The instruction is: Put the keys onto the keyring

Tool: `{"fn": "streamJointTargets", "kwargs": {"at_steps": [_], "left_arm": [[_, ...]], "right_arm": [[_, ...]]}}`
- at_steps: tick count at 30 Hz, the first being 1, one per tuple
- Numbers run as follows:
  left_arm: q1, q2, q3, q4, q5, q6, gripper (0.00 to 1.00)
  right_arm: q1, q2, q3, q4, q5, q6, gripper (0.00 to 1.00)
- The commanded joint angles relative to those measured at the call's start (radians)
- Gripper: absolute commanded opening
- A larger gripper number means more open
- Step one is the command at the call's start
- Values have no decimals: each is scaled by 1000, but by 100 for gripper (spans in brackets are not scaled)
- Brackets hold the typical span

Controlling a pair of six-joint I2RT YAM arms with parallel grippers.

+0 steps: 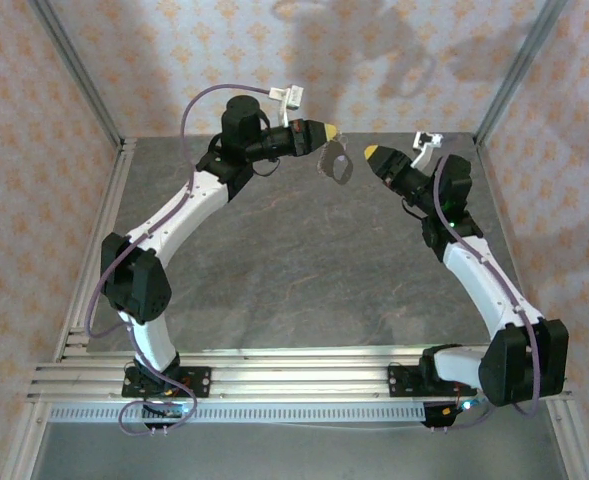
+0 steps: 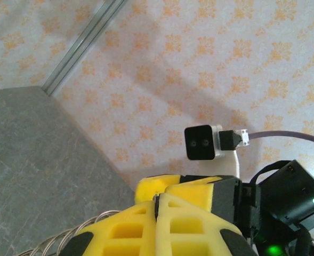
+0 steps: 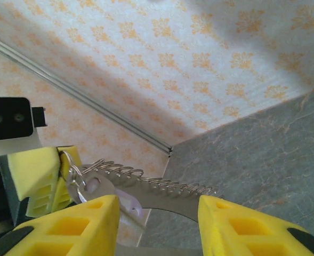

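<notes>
Far centre, above the counter (image 1: 304, 270): left hand (image 1: 326, 131) pinched shut on the keyring (image 1: 336, 162), lilac key (image 3: 129, 201) hanging against it; right hand (image 1: 372, 153), fingers parted, just right.

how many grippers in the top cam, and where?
2. The left gripper is at back centre, shut on the keyring. The right gripper is just right of the keyring, open. None looks hidden.
</notes>
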Motion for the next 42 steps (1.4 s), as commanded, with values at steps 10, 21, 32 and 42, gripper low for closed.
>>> {"fn": "streamJointTargets", "kwargs": {"at_steps": [10, 21, 32, 42], "left_arm": [[5, -48, -6, 101, 54, -18, 0], [5, -41, -8, 107, 73, -15, 0], [3, -36, 3, 104, 77, -13, 0], [5, -35, 8, 102, 81, -10, 0]], "right_arm": [[67, -1, 51, 43, 8, -96, 43], [46, 86, 145, 151, -76, 19, 37], [44, 178, 182, 264, -164, 117, 31], [50, 174, 184, 276, -183, 131, 25]]}}
